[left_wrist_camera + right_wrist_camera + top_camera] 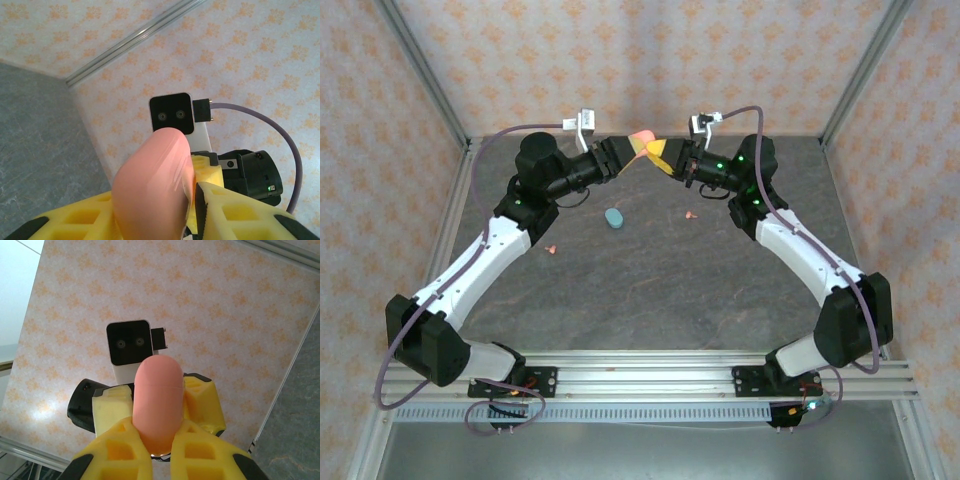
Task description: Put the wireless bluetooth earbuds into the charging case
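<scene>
Right pincer (156, 434) is clamping the lower end of the pink case (159, 390), with its yellow fingers (117, 452) pressing on both sides. The case's seam is running across the body and is showing no gap.

Left pincer (155, 202) is reaching in from the opposite side. Its fingers (235, 215) are standing around the same case, one on each side, but I cannot tell whether they are gripping it or only flanking it.

Seen from above, I am holding both pincers raised over the far middle of the table (650, 300). They are pointing tip to tip, and the pink case is hanging between them, clear of the surface.

On the table, the blue case (613, 218) is lying flat between my two arms, nearer to my bases than the pincers are. One pink earbud (692, 214) is lying to the right of the blue case, well apart from it. A second pink earbud (550, 248) is lying to its left, near my left arm (490, 255). Both earbuds are resting on the bare surface — neither is touching a case.
</scene>
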Robot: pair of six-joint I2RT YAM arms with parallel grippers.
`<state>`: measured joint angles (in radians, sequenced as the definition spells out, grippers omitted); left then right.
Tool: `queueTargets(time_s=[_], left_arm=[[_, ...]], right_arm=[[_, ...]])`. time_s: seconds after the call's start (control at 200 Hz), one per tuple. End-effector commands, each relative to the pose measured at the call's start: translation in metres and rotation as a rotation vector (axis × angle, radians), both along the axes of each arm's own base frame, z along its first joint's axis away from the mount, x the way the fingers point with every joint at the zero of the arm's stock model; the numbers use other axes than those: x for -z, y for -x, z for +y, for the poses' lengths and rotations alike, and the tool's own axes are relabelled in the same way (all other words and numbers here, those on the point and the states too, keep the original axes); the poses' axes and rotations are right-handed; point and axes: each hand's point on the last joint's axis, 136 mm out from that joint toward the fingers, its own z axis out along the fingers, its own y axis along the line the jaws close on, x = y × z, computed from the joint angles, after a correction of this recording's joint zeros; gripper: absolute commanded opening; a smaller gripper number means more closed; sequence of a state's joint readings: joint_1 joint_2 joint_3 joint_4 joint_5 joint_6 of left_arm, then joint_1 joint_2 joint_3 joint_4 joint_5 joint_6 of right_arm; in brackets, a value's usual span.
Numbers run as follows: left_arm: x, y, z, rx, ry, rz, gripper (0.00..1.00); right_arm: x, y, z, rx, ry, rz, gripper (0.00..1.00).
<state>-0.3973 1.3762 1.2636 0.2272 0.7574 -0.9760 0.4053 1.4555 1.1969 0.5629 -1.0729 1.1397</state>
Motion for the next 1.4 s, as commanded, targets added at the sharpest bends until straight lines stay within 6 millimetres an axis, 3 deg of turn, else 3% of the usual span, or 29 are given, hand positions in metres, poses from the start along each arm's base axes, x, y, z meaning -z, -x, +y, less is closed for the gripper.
queueTargets(time_s=[0.0,0.731,0.981,1.156,1.276,1.396], left_arm=[[-0.019,0.014,0.001,0.022,0.012,-0.066,0.42],[-0.020,0.021,0.003,0.033,0.009,-0.069,0.37],[-0.019,0.023,-0.001,0.058,0.008,-0.066,0.28],[-0.013,0.033,-0.003,0.069,-0.096,-0.110,0.15],[-0.013,0.044,0.000,0.067,-0.199,-0.192,0.00],[-0.009,0.051,0.005,0.063,-0.287,-0.239,0.00]], right_arm=[[-0.021,0.009,-0.003,0.015,-0.011,-0.077,0.00],[-0.015,0.007,-0.006,0.047,0.009,-0.071,0.00],[-0.014,0.009,-0.005,0.043,0.018,-0.071,0.00],[-0.014,0.010,-0.005,0.042,0.033,-0.086,0.00],[-0.014,0.015,-0.006,0.042,0.065,-0.118,0.20],[-0.014,0.021,-0.008,0.036,0.116,-0.160,0.32]])
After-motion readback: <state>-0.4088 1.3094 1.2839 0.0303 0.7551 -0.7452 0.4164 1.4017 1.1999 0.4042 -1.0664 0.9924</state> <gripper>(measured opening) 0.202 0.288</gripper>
